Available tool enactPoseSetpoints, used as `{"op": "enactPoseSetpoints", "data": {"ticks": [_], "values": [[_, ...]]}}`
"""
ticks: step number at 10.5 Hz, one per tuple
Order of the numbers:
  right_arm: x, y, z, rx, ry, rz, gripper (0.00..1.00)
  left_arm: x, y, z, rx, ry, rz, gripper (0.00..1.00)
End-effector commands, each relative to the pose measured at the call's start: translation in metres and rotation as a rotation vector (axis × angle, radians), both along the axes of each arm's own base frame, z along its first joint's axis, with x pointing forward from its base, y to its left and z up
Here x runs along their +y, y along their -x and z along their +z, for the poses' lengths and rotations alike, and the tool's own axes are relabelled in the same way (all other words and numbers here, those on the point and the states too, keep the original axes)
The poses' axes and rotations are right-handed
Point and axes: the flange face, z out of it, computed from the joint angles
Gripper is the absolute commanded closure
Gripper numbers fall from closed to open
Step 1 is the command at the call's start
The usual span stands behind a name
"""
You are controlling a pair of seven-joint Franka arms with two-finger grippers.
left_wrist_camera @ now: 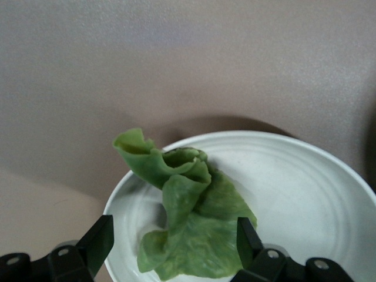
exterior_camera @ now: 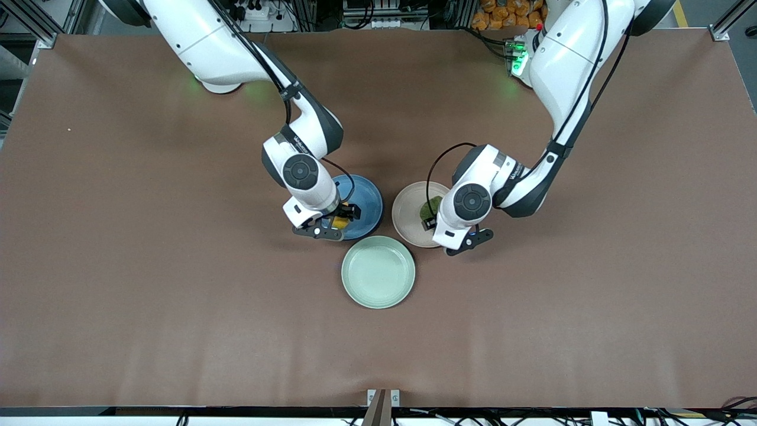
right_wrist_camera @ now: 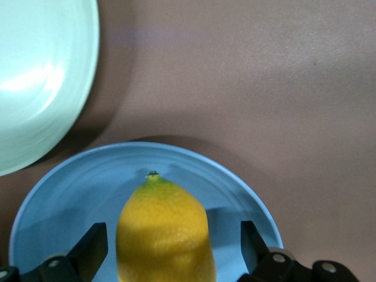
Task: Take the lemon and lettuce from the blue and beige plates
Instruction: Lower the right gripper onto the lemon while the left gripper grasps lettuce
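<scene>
Lemon (right_wrist_camera: 163, 232) sits on the blue plate (right_wrist_camera: 70, 200), right between the spread fingers (right_wrist_camera: 91, 247) of the right hand (exterior_camera: 337, 222), with a gap showing on each side, so the hand is open around it and not gripping. In the right wrist view the fruit's small green tip points away from the hand. The right hand is down low over the part of the blue plate (exterior_camera: 366, 204) nearest the front camera.

Lettuce (left_wrist_camera: 188, 226), a crumpled green leaf, lies on the beige plate (left_wrist_camera: 305, 188), and the left hand (exterior_camera: 430, 220) is lowered over it. Its two fingers (left_wrist_camera: 97, 244) stand wide apart on either side of the leaf, open, with nothing clamped; one edge of the leaf lies just beside one finger. From the front the leaf (exterior_camera: 430, 207) shows partly under the left wrist, on the side of the beige plate (exterior_camera: 408, 213) toward the left arm's end of the tabletop (exterior_camera: 118, 266).

Both plates sit side by side, nearly touching. A third, pale green plate (exterior_camera: 378, 272) rests just nearer the front camera, between the two hands, and it holds nothing. Its rim (right_wrist_camera: 41, 88) also appears in the right wrist view, close to the blue plate.
</scene>
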Motion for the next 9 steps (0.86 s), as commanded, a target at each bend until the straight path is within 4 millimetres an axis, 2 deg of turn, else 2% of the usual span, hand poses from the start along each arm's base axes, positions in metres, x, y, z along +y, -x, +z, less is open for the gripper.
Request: {"op": "enactPoseSetpoints", "data": {"ticks": [1, 2, 3, 4, 5, 6, 9], "values": [[0.007, 0.004, -0.011, -0.015, 0.011, -0.010, 0.00, -0.006, -0.001, -0.005, -0.021, -0.028, 0.029, 0.09], [0.007, 0.004, -0.014, -0.013, 0.013, -0.008, 0.00, -0.012, 0.002, -0.006, -0.028, -0.031, 0.029, 0.10], [0.008, 0.005, -0.014, -0.012, 0.014, -0.006, 0.07, -0.015, 0.006, -0.013, -0.023, -0.041, 0.018, 0.15], [0.008, 0.006, -0.014, -0.012, 0.014, -0.006, 0.27, -0.015, 0.006, -0.013, -0.024, -0.042, 0.018, 0.23], [0.008, 0.006, -0.014, -0.009, 0.015, -0.006, 0.49, -0.016, 0.006, -0.013, -0.024, -0.042, 0.015, 0.38], [0.008, 0.005, -0.013, -0.008, 0.014, -0.007, 0.64, -0.016, 0.007, -0.014, -0.030, -0.049, 0.006, 0.51], [0.009, 0.001, 0.000, -0.008, 0.007, -0.014, 0.71, -0.016, 0.007, -0.014, -0.031, -0.050, 0.004, 0.62]]}}
